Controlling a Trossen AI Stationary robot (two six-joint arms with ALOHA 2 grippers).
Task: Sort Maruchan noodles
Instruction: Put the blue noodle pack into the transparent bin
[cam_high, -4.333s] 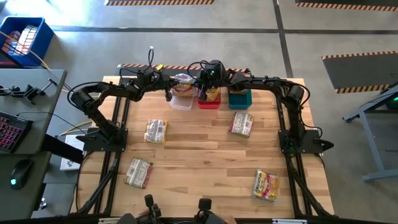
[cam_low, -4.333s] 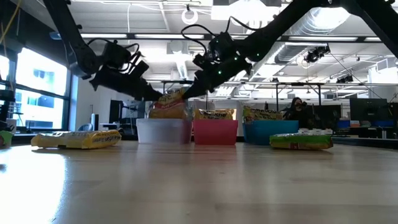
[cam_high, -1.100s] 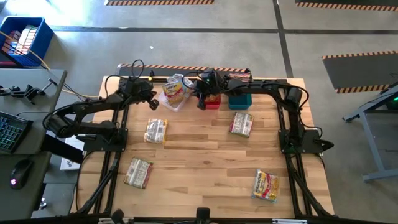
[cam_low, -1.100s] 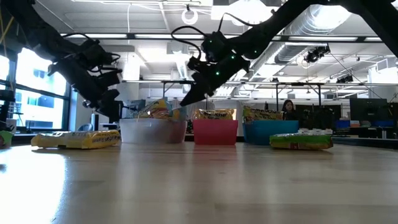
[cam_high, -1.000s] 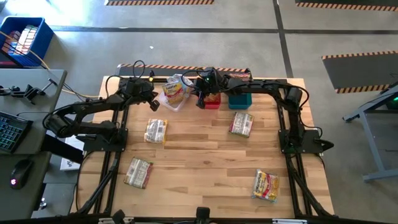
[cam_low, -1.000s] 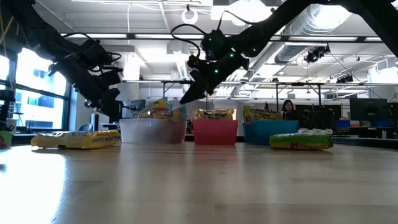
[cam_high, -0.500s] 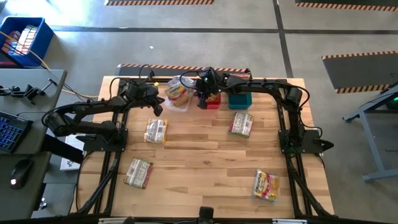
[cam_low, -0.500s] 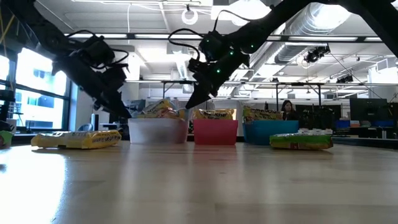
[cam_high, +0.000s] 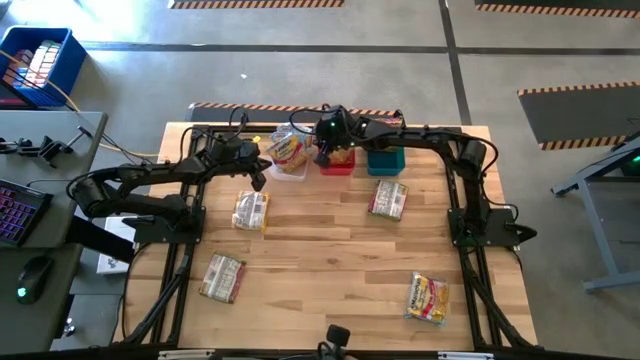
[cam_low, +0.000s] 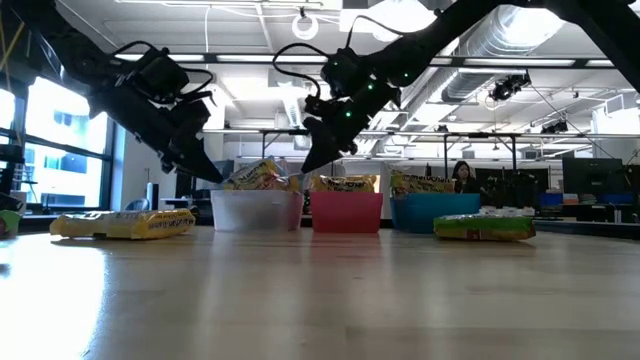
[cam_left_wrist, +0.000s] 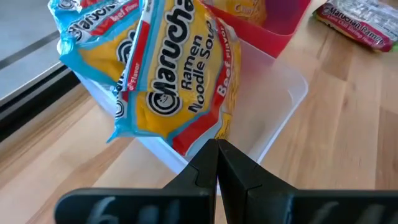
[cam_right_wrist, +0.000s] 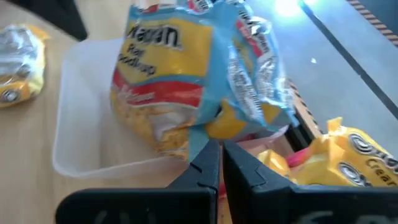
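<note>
A clear bin (cam_high: 290, 166) stands at the table's far edge, left of a red bin (cam_high: 337, 163) and a teal bin (cam_high: 385, 160). Yellow-and-blue Maruchan packets (cam_left_wrist: 174, 74) stick up out of the clear bin, and more packets sit in the red bin. Loose packets lie flat on the table (cam_high: 250, 210), (cam_high: 222, 277), (cam_high: 388, 199), (cam_high: 427, 298). My left gripper (cam_high: 260, 180) is shut at the clear bin's near left corner. My right gripper (cam_high: 322, 156) is shut just over the clear bin's right side, beside the upright packets (cam_right_wrist: 186, 81). My left gripper's shut fingertips (cam_left_wrist: 217, 149) meet the clear bin at its near left corner (cam_left_wrist: 186, 163), slanting down from the table's left side. The bin stands flat on the table. My right gripper's shut tips (cam_right_wrist: 214, 149) sit under a packet's lower edge (cam_right_wrist: 199, 138); whether they touch it, I cannot tell.
The three bins stand close together in a row along the far edge. The middle of the wooden table (cam_high: 320, 250) is bare between the loose packets. Arm frames run along both sides of the table.
My left gripper has swung toward the table's right, up to the clear bin, staying shut. The clear bin with its packets has slid a little toward the red bin. My right gripper has stayed in place and turned slightly at the wrist.
</note>
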